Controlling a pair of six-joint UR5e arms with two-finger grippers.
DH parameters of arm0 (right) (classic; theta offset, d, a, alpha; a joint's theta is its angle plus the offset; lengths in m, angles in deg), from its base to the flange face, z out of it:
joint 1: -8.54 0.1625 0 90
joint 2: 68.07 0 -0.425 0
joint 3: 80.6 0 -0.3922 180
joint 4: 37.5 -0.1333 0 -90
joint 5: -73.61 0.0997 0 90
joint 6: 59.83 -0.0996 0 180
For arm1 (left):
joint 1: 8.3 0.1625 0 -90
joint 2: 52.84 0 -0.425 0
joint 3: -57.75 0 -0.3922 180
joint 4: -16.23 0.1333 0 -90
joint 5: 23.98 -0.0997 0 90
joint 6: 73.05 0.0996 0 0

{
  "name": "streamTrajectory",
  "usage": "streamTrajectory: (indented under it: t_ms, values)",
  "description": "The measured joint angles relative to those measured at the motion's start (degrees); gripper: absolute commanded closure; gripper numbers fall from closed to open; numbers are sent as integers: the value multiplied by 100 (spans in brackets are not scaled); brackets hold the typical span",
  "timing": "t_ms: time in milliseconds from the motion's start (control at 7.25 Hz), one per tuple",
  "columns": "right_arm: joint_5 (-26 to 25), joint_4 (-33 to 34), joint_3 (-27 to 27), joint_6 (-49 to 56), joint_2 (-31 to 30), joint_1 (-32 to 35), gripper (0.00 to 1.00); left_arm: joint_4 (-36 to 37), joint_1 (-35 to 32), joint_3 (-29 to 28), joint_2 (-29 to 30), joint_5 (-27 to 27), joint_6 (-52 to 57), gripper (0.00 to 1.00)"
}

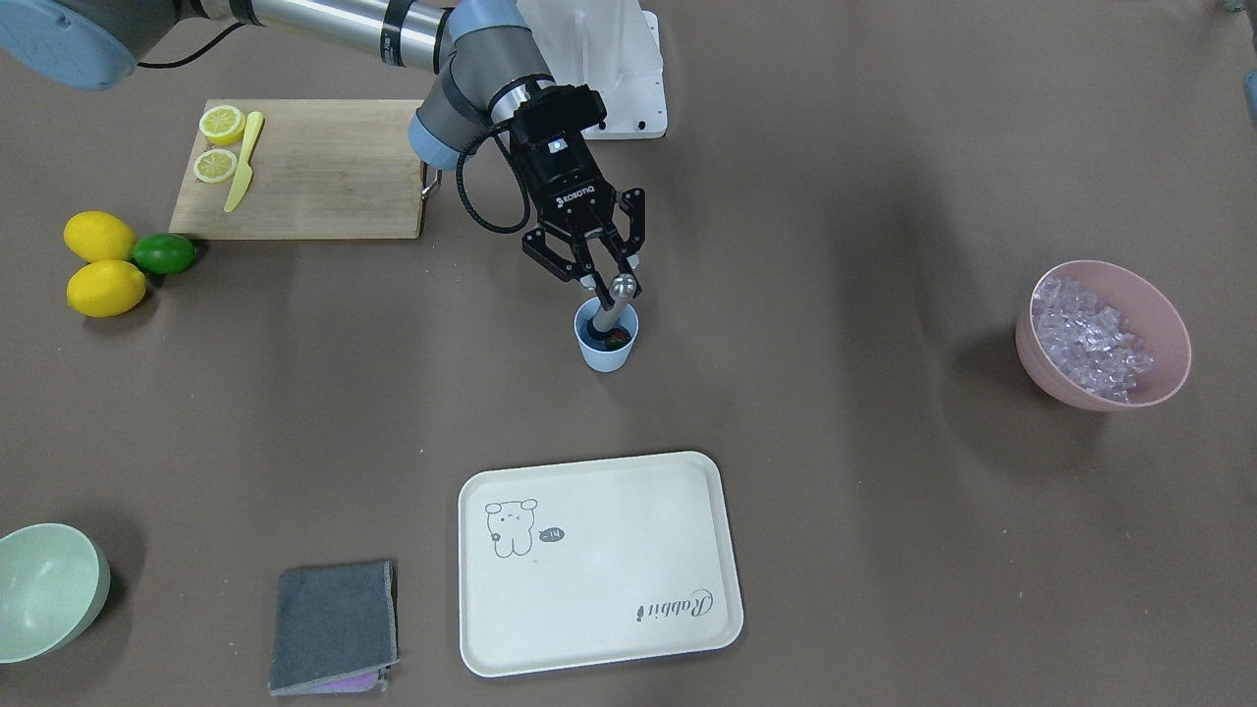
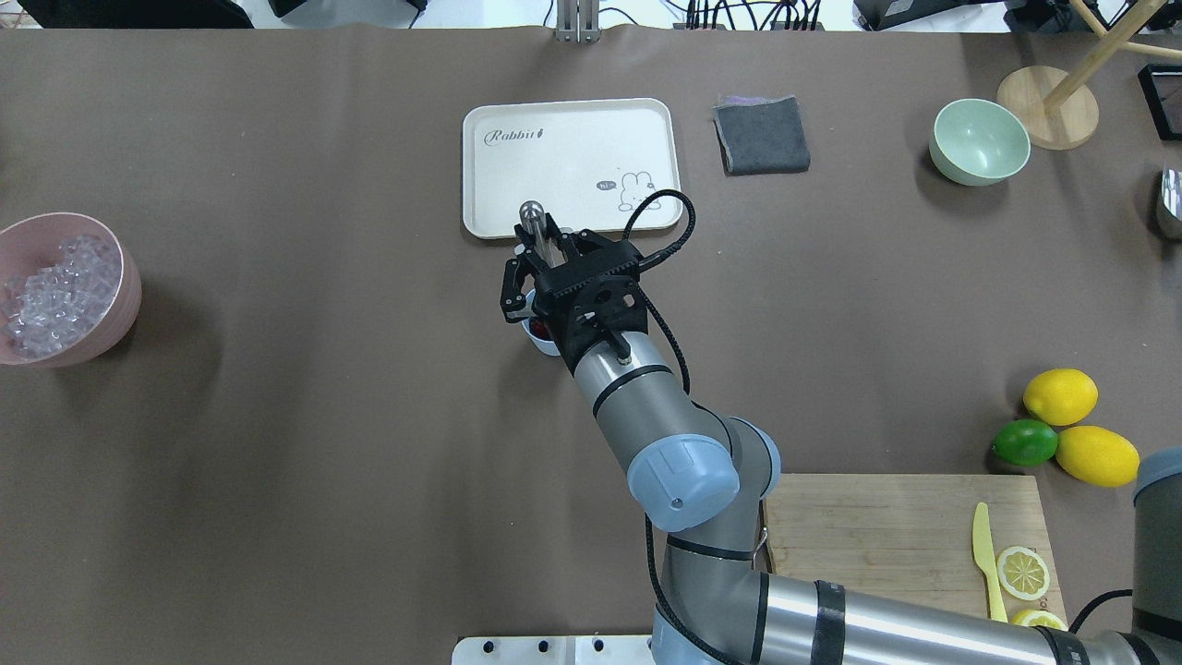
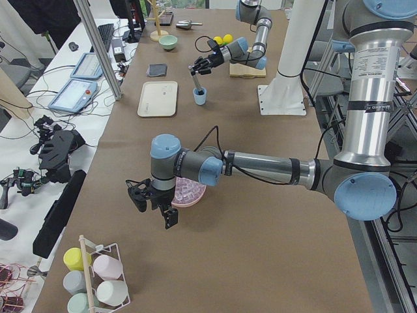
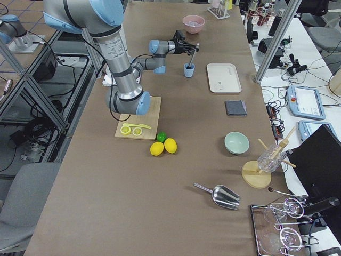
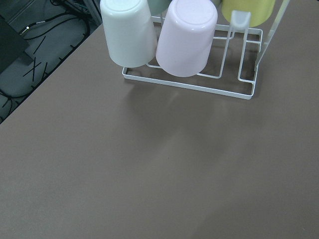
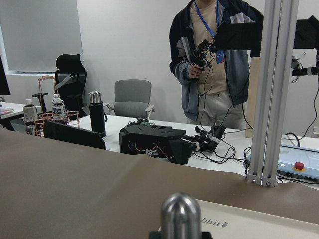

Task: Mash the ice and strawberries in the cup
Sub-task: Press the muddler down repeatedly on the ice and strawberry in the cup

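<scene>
The light-blue cup (image 1: 606,342) stands mid-table, with the red strawberry (image 1: 618,340) inside it. My right gripper (image 1: 611,274) is over the cup, shut on a metal muddler (image 1: 619,293) that leans into it. From overhead the cup (image 2: 542,344) is mostly hidden under the gripper (image 2: 543,261). The ice (image 1: 1088,334) fills a pink bowl (image 1: 1169,344) far off; I cannot tell if any is in the cup. My left gripper (image 3: 154,203) hangs beside that bowl (image 3: 195,194) in the exterior left view only; it is wide open.
A cream tray (image 1: 599,565) lies beyond the cup, with a grey cloth (image 1: 334,626) and a pale green bowl (image 1: 44,589) near it. A cutting board (image 1: 314,177) carries lemon halves and a yellow knife. Two lemons and a lime (image 1: 163,253) sit beside it. A cup rack (image 5: 189,59) stands by the left wrist.
</scene>
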Motion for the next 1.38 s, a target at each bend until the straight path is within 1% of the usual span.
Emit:
streamTrajectory:
  t_ms: [276, 965, 1379]
  values:
    - [-2, -53, 15, -2, 4, -17, 100, 0, 0, 41, -36, 5, 0, 2]
    - [25, -8, 477, 96, 21, 91, 100, -9, 0, 61, -53, 112, -6, 2]
    - [29, -10, 432, 107, -2, 126, 100, -9, 0, 64, -48, 114, -11, 2]
